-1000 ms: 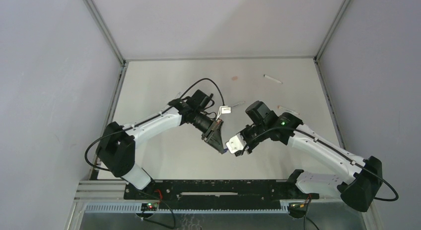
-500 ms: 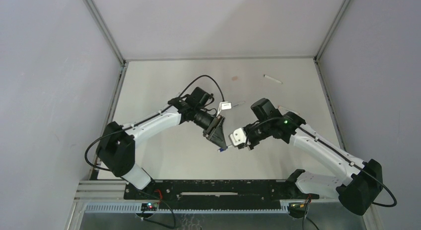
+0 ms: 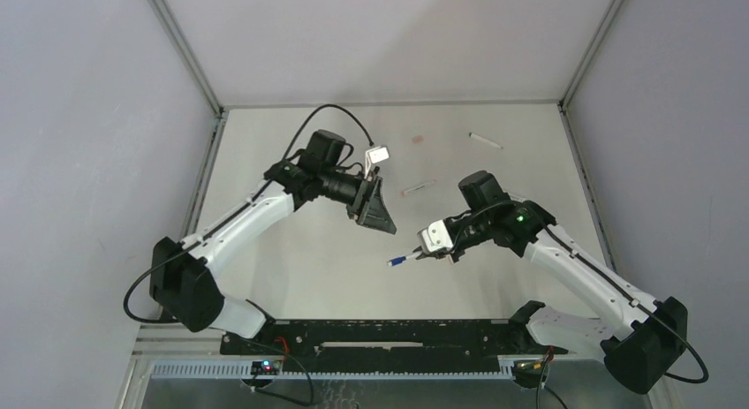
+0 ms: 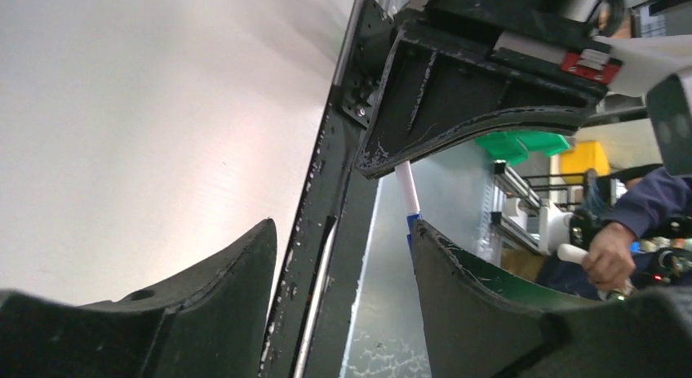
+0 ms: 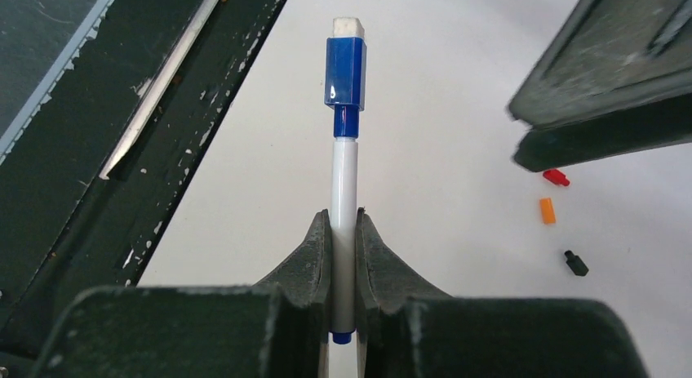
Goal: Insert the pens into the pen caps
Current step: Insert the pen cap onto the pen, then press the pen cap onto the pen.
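Over on the left, the left jaws hang spread and empty above the surface (image 3: 291, 268), well apart from the pen; I take that as leaving it to the other side. Between the arms, a white pen (image 5: 343, 190) juts out with a blue cap (image 5: 346, 72) on its tip, apparently seated. The right jaws pinch its barrel near the tail, probably to lay it down. Loose on the surface lie a red cap (image 5: 556, 177), an orange cap (image 5: 547, 211) and a black cap (image 5: 575, 263). Farther back a second pen (image 3: 415, 189) and a third pen (image 3: 485, 140) wait.

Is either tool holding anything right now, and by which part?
The right tool grips a blue-capped pen by its white barrel, near the uncapped end. The left tool is open, holding nothing.
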`<state>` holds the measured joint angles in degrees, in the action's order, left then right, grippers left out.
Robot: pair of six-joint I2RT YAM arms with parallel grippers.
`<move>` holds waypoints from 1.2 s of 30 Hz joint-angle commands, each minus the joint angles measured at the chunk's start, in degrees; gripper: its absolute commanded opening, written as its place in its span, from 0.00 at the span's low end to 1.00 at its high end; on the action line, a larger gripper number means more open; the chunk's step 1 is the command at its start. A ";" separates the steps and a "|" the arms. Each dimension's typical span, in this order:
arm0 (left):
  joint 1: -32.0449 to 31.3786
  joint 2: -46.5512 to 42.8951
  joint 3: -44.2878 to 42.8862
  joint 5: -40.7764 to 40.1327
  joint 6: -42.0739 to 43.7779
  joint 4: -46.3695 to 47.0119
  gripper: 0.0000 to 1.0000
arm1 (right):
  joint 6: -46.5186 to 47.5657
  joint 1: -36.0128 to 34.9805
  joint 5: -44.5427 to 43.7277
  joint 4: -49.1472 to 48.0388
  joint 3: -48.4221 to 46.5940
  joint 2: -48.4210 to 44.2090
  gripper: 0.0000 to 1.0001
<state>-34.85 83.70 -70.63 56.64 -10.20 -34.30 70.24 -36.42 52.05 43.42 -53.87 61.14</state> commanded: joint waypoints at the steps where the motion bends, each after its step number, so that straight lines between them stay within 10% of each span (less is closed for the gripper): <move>1: 1.02 -4.94 -4.72 -2.90 -2.01 2.91 0.66 | -1.89 1.58 4.78 -0.78 0.45 -1.58 0.00; 6: 2.16 -11.33 -2.41 -8.29 -4.94 12.22 0.68 | -8.12 4.61 8.06 -3.59 0.97 -2.62 0.00; 15: 3.87 -29.11 18.64 -27.55 -14.49 59.92 1.00 | -36.01 15.03 15.43 -16.80 2.69 -5.33 0.00; 25: 4.09 -21.98 23.12 -19.02 -29.31 89.73 1.00 | -77.19 22.31 15.72 -40.57 3.94 -5.93 0.00; 36: 1.23 -12.33 23.77 -22.21 -41.27 105.10 0.99 | -97.88 23.24 13.64 -57.23 3.94 -4.05 0.00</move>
<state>-32.12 69.89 -47.27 36.07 -47.05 62.67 -17.41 -13.69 66.41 -4.62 -49.95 56.51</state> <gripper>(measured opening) 0.996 0.139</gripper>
